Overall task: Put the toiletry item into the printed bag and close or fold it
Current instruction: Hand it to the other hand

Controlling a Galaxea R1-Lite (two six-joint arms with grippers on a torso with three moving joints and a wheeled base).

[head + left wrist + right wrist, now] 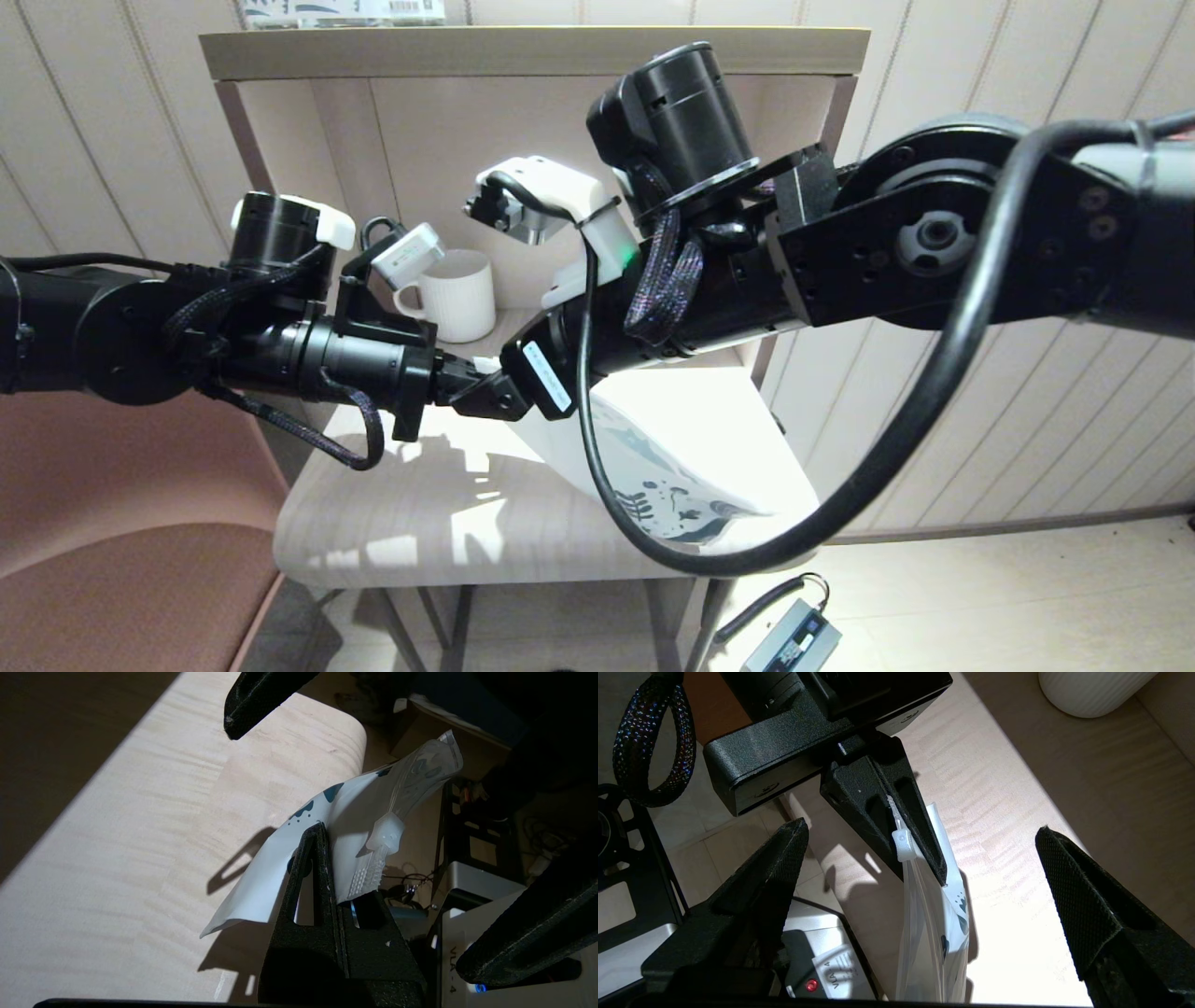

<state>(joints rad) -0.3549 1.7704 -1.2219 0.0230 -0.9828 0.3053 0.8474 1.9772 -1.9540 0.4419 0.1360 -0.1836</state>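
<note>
Gripping the printed bag (653,467) at its zipper end, the left tool (476,378) is clenched on the plastic, holding it up over the pale wooden table (401,523) | right tool (920,868) spread wide, fingers either side of the bag, not touching | white ribbed mug (457,294) well behind.

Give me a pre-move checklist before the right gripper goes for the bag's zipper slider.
1. Left gripper shut on the printed bag: ok.
2. Bag lifted off the wooden table, hanging from its top edge: ok.
3. Right gripper open, fingers either side of the bag: ok.
4. White zipper slider visible beside the left fingers: ok.
5. Toiletry item inside the bag: cannot tell.
6. White mug stands apart at the back: ok.
</note>
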